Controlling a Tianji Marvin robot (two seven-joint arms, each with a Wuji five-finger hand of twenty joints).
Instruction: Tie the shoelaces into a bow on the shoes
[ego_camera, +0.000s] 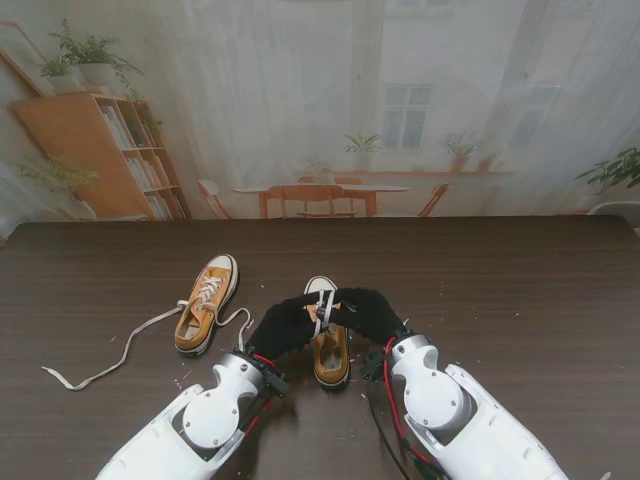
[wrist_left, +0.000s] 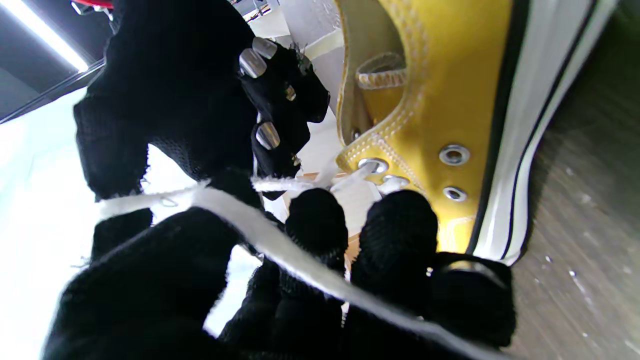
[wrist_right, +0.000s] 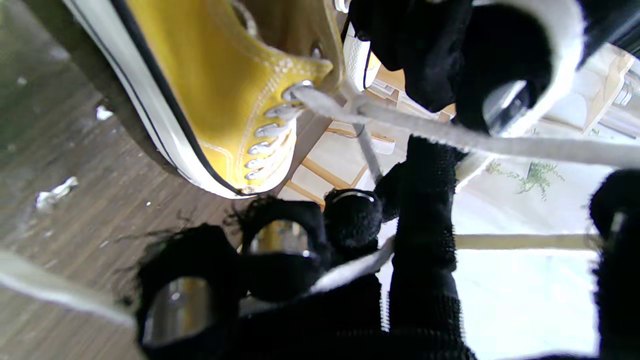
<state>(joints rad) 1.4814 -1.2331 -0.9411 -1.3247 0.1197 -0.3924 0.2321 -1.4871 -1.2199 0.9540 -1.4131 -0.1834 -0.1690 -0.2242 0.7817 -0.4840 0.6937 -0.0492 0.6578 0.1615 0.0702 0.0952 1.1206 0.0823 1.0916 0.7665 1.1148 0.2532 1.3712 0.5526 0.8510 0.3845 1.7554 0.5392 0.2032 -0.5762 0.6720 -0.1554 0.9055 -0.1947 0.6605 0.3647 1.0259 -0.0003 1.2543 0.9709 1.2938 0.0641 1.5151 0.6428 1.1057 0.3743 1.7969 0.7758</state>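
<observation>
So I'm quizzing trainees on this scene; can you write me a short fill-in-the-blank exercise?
1. Both hands, the left hand and right hand, work over the ____ shoe.
2. The left shoe's lace trails loose on the ____.
3. The shoes are yellow with ____ soles.

Missing words: right; table; white

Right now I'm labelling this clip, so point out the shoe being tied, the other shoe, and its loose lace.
shoe being tied (ego_camera: 331, 360), stand view, on its orange heel opening.
other shoe (ego_camera: 219, 271), stand view, on its white toe cap.
loose lace (ego_camera: 128, 348), stand view, midway along the strand trailing left on the table.
</observation>
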